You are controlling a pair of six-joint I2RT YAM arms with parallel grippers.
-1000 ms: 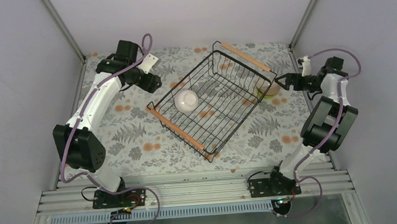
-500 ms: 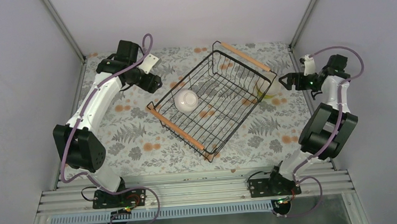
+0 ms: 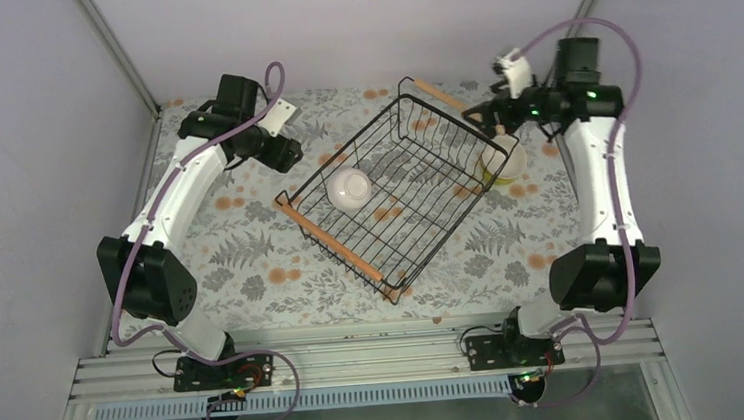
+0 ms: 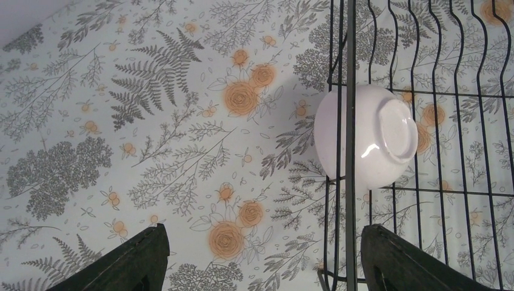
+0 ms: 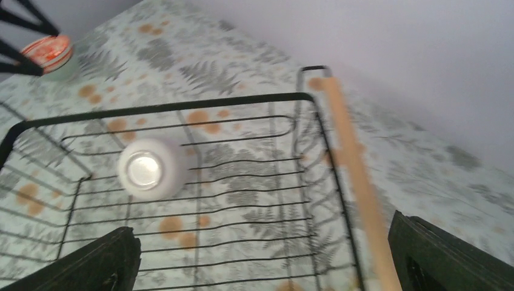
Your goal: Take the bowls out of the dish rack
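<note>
The black wire dish rack [image 3: 402, 193] lies diagonally mid-table with wooden handles. One white bowl [image 3: 350, 187] sits upside down in its left part; it also shows in the left wrist view [image 4: 367, 136] and the right wrist view [image 5: 150, 168]. A yellow-green bowl [image 3: 502, 163] stands on the table just outside the rack's right side. A white bowl with red-orange pattern [image 5: 48, 51] stands on the table beyond the rack. My left gripper [image 3: 287, 157] is open and empty, left of the rack [image 4: 260, 270]. My right gripper [image 3: 473, 114] is open and empty above the far wooden handle [image 5: 354, 176].
The table carries a floral cloth [image 3: 251, 250]. Grey walls and metal corner posts [image 3: 120, 54] close in the back and sides. The rack's near wooden handle [image 3: 335, 238] lies along its front left side.
My right arm has swung up and toward the far side, from beside the yellow-green bowl to above the rack's far handle. The left arm has not moved.
</note>
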